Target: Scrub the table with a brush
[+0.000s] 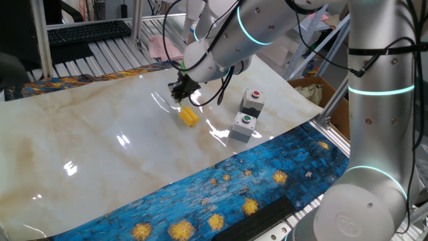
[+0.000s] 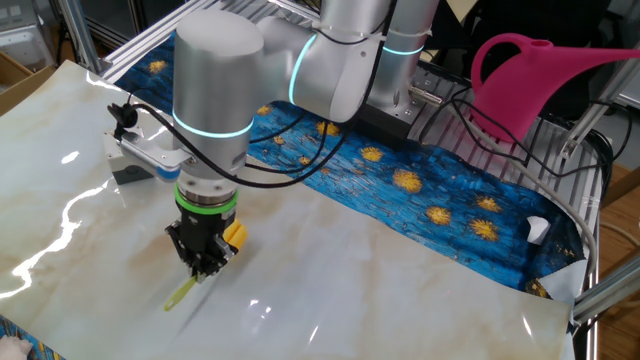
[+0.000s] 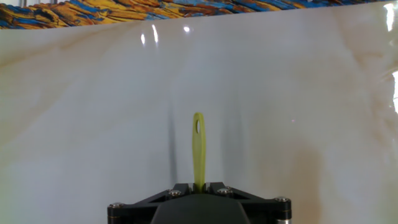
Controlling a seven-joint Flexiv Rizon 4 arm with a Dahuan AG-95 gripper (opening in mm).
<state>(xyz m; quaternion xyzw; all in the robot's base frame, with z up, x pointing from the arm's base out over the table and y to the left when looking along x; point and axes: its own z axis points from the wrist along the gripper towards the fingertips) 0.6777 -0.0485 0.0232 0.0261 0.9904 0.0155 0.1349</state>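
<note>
- Gripper [image 2: 207, 262] holds the brush just over the table [image 2: 400, 270]; the jaws clamp its handle.
- Two grey button boxes [image 1: 245, 127] stand just beside the brush: a wide stroke could knock them.
- Glossy slab, thin handle: the brush may twist or skid under load.

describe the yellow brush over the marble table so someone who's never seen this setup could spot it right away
Find the glossy cream marble table edged with blue flowered cloth, then the silver arm's black gripper over it. The brush is held in its jaws: bright yellow, blocky head, thin handle. The two grey button boxes nearby are bigger and dull.
</note>
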